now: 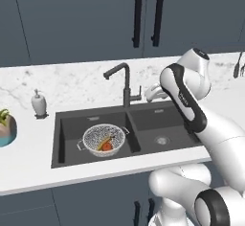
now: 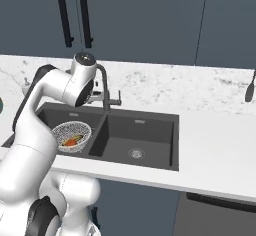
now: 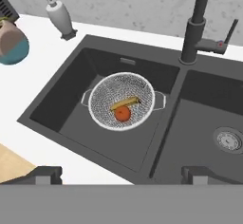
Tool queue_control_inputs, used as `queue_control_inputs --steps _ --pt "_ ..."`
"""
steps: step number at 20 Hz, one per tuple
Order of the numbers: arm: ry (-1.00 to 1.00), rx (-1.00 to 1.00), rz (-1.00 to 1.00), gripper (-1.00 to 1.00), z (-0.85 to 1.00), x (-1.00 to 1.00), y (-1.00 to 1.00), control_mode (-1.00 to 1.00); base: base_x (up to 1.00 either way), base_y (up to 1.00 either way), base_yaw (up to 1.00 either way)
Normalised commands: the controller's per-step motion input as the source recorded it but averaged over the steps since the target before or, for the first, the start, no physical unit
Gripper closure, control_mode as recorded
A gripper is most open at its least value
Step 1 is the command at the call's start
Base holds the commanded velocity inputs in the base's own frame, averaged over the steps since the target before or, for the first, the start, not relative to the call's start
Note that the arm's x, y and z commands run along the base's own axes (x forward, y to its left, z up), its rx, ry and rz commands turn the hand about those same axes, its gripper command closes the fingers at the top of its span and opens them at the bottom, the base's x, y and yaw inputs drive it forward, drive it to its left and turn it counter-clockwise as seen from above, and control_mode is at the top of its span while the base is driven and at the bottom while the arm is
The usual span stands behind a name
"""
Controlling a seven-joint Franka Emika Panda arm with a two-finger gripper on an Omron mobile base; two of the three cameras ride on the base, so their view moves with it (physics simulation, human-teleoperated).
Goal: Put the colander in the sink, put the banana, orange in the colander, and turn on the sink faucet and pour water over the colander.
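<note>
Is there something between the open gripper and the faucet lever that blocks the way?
Nothing visible does. The gripper hangs open above the sink, and the faucet lever stands free, with the colander lower down in the basin.

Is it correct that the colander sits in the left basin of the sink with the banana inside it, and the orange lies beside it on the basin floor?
Not quite. The orange is inside the colander too, next to the banana, as the hand view shows. The colander does sit in the left basin of the sink.

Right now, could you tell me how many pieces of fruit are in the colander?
2: the banana lies across the middle of the colander, and the orange sits right beside it. More could hide beneath, though none shows.
</note>
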Motion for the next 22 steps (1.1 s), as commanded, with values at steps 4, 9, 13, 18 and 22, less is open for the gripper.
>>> queue_control_inputs --steps 4,9,13,18,22 --pt "0.00 0.00 0.00 -1.00 0.00 0.00 0.00 1.00 0.16 -0.42 0.00" --pt "0.00 0.00 0.00 -1.00 0.00 0.00 0.00 1.00 0.13 -0.40 0.00" --pt "0.00 0.00 0.00 -1.00 0.00 0.00 0.00 1.00 0.06 -0.26 0.00" --pt "0.00 0.00 0.00 -1.00 0.00 0.00 0.00 1.00 0.14 -0.02 0.00" --pt "0.00 0.00 0.00 -1.00 -0.04 0.22 0.00 -1.00 0.15 -0.01 0.00"
